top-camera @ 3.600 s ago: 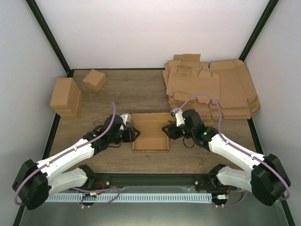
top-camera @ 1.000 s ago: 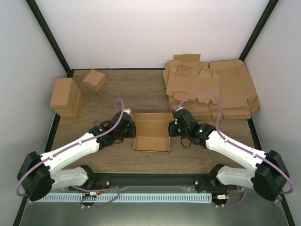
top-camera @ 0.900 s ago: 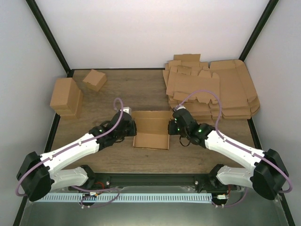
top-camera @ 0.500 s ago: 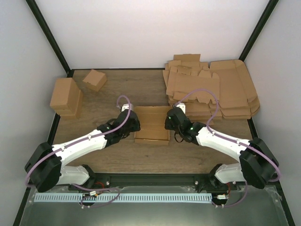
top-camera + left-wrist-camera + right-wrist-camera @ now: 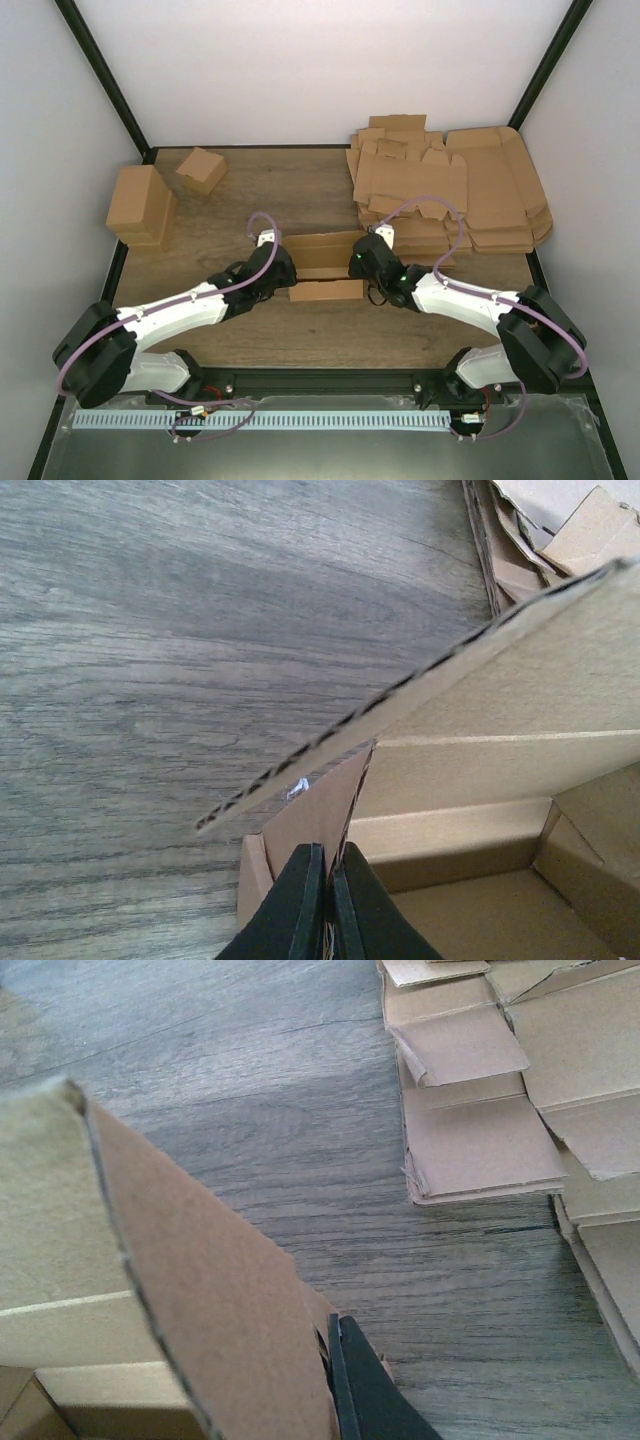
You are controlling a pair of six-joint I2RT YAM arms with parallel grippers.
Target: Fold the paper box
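Note:
The paper box [image 5: 325,252] is a brown cardboard tray at the table's middle, with its lid flap raised and leaning over the tray. My left gripper [image 5: 288,275] is at its left end. In the left wrist view the black fingers [image 5: 300,905] are shut on a triangular side flap of the box [image 5: 480,780], under the lid's corrugated edge. My right gripper [image 5: 356,263] is at the right end. In the right wrist view one black finger [image 5: 355,1385] presses against the box's side [image 5: 200,1290]; the lid hides the other finger.
A pile of flat die-cut cardboard sheets [image 5: 450,190] lies at the back right, close to the right arm, and shows in the right wrist view [image 5: 480,1130]. A tall folded box [image 5: 140,205] and a small cube-like box [image 5: 201,168] stand at the back left.
Both grippers have closed in on the box ends and moved towards the back. The lid flap has swung up and over the tray, so the open tray looks much narrower from above.

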